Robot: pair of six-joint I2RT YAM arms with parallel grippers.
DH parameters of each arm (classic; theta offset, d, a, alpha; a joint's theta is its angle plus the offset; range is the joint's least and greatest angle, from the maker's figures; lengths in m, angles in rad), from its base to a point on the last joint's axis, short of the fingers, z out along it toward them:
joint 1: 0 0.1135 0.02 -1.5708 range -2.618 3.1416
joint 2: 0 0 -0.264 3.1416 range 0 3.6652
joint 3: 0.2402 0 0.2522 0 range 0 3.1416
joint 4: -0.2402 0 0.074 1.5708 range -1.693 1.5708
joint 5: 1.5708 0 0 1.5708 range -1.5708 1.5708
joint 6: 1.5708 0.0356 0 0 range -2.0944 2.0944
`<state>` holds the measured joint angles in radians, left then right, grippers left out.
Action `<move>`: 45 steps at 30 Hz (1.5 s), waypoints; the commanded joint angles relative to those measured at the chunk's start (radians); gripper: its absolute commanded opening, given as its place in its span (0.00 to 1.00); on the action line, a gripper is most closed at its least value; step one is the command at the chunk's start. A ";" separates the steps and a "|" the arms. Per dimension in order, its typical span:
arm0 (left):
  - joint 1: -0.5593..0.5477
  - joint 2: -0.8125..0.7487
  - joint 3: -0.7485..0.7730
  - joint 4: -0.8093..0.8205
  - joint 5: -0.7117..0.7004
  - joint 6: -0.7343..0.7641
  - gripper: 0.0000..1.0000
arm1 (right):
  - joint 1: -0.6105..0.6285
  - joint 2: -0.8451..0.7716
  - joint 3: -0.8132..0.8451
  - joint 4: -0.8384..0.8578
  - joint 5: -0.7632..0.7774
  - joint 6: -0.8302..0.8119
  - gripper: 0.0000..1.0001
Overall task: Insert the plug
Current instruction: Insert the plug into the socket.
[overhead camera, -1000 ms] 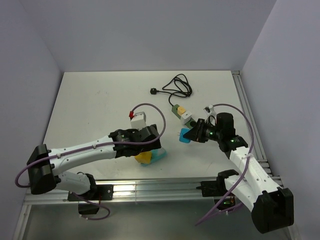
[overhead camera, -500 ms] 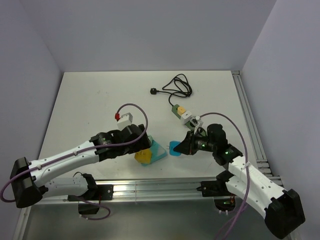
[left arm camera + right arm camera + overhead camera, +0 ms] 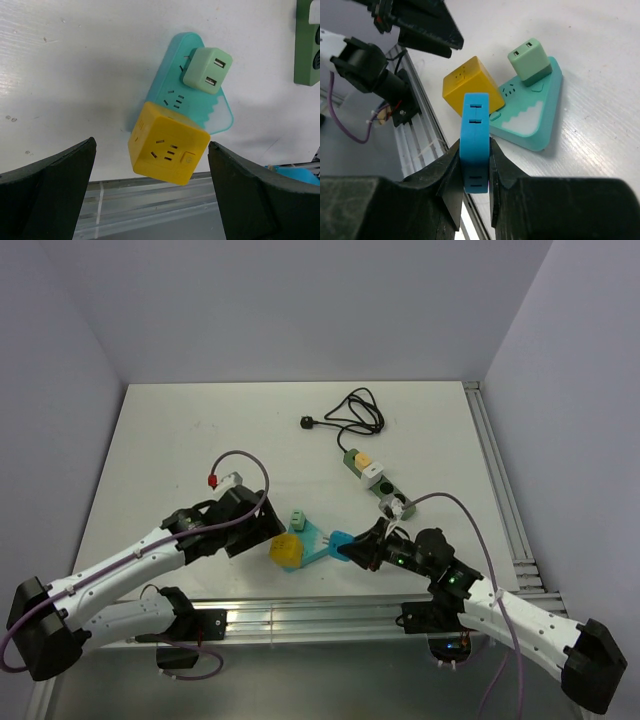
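Right pincer (image 3: 474, 172): clamped on the flat sides of the blue plug (image 3: 475, 125).
Left pincer (image 3: 152, 155): jaws wide apart, holding nothing, just left of the teal socket block (image 3: 172, 65).
Block: near the tabletop's (image 3: 200, 440) near edge, carrying a yellow cube adapter (image 3: 167, 145) and a green USB charger (image 3: 206, 70).
Key relation: the block lies just left of the held plug, with free slots (image 3: 175, 97) between cube and charger.
Nearer arm: the right.

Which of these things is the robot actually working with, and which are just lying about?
In the job: blue plug, teal socket base.
Lying about: green power strip, black cable; yellow cube and pale green adapter already sit on the base.
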<state>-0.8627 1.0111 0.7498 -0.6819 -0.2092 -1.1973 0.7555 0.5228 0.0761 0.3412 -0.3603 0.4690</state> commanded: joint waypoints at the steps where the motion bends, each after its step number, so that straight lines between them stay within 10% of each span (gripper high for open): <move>1: 0.034 -0.012 -0.004 0.033 0.048 0.024 0.99 | 0.073 0.005 -0.019 0.174 0.115 -0.093 0.00; 17: 0.159 -0.022 -0.067 0.114 0.202 0.165 1.00 | 0.320 0.304 0.076 0.254 0.224 -0.360 0.00; 45: 0.214 0.030 -0.098 0.203 0.350 0.219 1.00 | 0.383 0.509 0.148 0.331 0.262 -0.518 0.00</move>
<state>-0.6540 1.0447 0.6544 -0.5159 0.1169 -1.0054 1.1286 1.0271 0.1802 0.6277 -0.1173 -0.0257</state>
